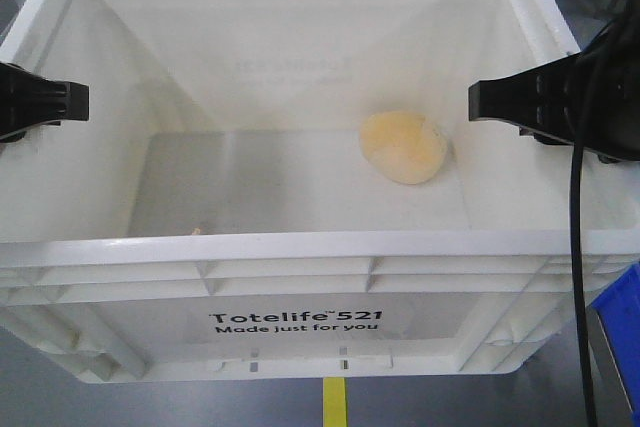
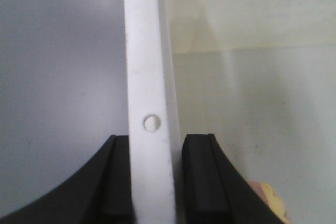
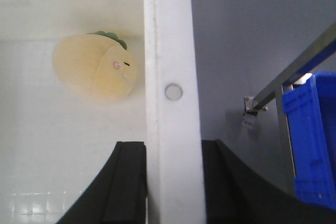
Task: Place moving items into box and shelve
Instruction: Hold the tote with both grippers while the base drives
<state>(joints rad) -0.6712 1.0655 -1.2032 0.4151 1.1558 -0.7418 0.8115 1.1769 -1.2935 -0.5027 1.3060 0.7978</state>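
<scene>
Likely a warehouse, yellow floor line [image 1: 335,403], blue bin [image 3: 313,145], metal rack [image 3: 297,71]

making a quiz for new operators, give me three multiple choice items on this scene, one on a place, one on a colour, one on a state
1. Where is the plush toy?
A. on the ground outside
B. inside the tote, on its floor
C. on a shelf

2. What colour is the bin beside the tote?
A. red
B. blue
C. green

3. What are the left gripper and right gripper doing?
A. hanging open
B. holding plush toys
C. shut on the tote's side rims

Answers:
1 B, the front view shows it lying inside.
2 B, seen in the right wrist view.
3 C, each wrist view shows a rim clamped.
</scene>
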